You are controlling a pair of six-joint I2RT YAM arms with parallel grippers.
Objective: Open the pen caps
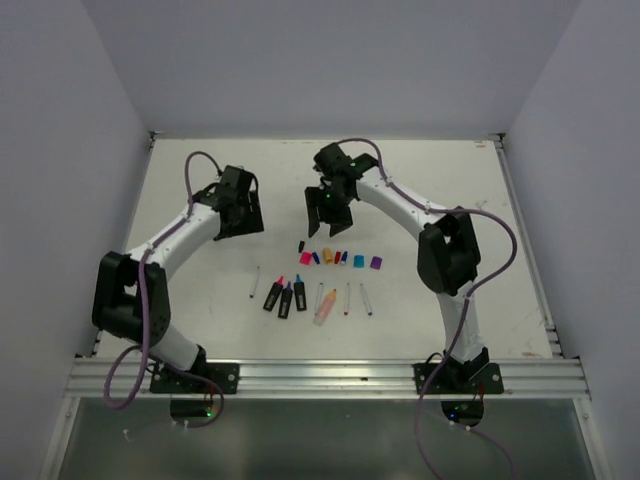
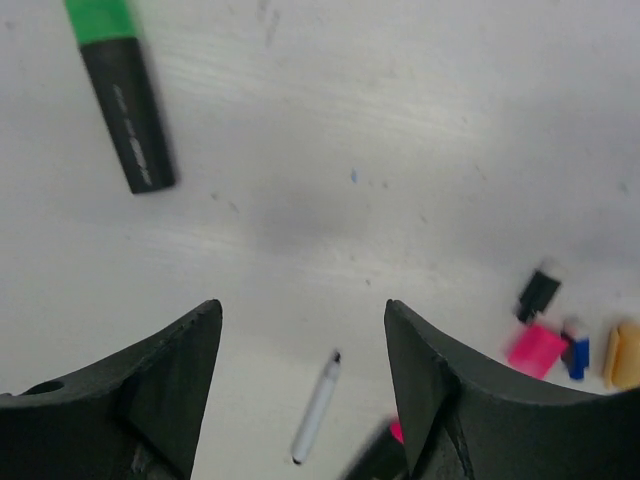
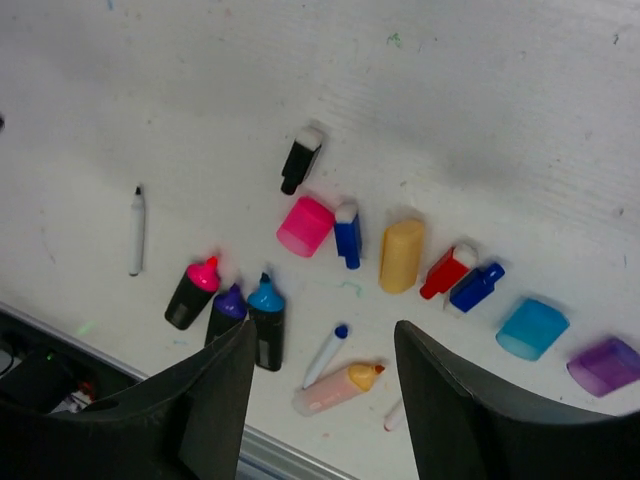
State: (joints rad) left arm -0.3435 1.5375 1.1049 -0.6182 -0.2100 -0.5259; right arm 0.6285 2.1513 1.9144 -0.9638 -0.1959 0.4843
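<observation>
White table (image 1: 450, 200): bore every pen and cap loose on its surface, in the middle between the two arms.
Left gripper (image 2: 303, 310): jaws stood released and wide apart, nothing between them, above bare table.
Right gripper (image 3: 325, 340): jaws likewise parted and empty, hanging over the far side of the pen cluster.
Green cap (image 2: 100, 18): sat on the end of a black barrel (image 2: 135, 120), lying at the upper left of the left wrist view, well apart from the other caps.
Black cap (image 3: 301, 158): lay alone, just beyond the row's left end.
Pink cap (image 3: 305, 226): lay on its side, just beside a blue cap (image 3: 347, 235).
Orange cap (image 3: 402, 255): lay next in the row, near the middle.
Red cap (image 3: 447, 271): touched a second blue cap (image 3: 476, 287).
Cyan cap (image 3: 532, 328): lay near the purple cap (image 3: 604, 365), which ended the row on the right.
Black highlighters (image 3: 226, 312): three lay side by side nearer the arms, with bare pink, purple and blue tips.
Peach pen (image 3: 335, 388): lay uncapped, just beside a white pen (image 3: 325, 355) with a blue tip.
Thin white pen (image 3: 136, 230): lay apart on the left, black tip exposed.
</observation>
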